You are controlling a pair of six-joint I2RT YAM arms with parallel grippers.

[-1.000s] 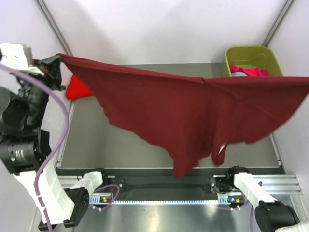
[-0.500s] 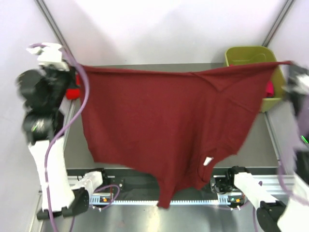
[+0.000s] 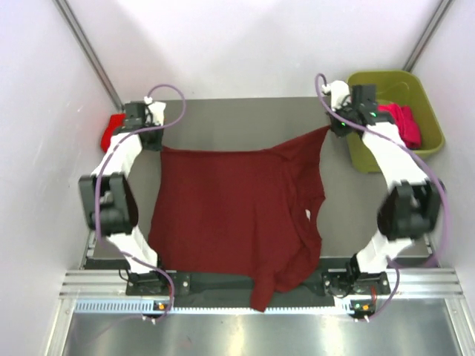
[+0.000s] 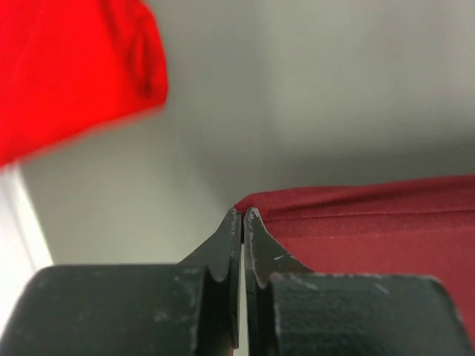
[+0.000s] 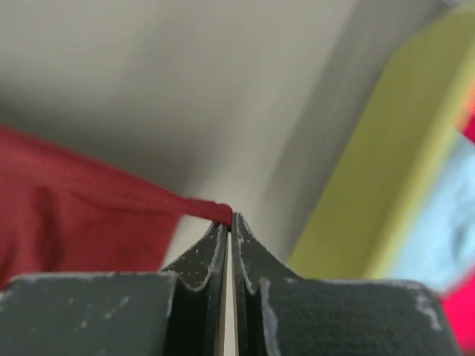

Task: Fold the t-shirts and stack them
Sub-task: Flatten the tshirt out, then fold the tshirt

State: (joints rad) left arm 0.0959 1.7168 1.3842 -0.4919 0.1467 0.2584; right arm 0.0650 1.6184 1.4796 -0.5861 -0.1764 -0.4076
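A dark maroon soft cloth t-shirt (image 3: 230, 208) is held up by its far corners over the middle of the grey surface (image 3: 223, 122), still being swung down. Nearest, a bunched part of the shirt droops over the near edge, right of centre. Farther back the cloth is held up off the surface, stretched between the two claws, with wrinkles and a doubled-over flap on its right side.

At the shirt's far left corner the left claw (image 4: 243, 215) is closed, its tips pinching the cloth's edge. At the far right corner the right claw (image 5: 228, 219) is likewise clamped on a drawn-out point of cloth. Both pinches look shallow, though the close views are blurred.

The shirt is likely light and limp, and should sag wherever it is unsupported. Hems, shoulders and corners offer the surest holds.

Beyond, at the far left, sits a bright red cloth shirt (image 3: 113, 132). At the far right an olive-green plastic tub (image 3: 380, 73) holds pinkish-red cloth (image 3: 401, 122).
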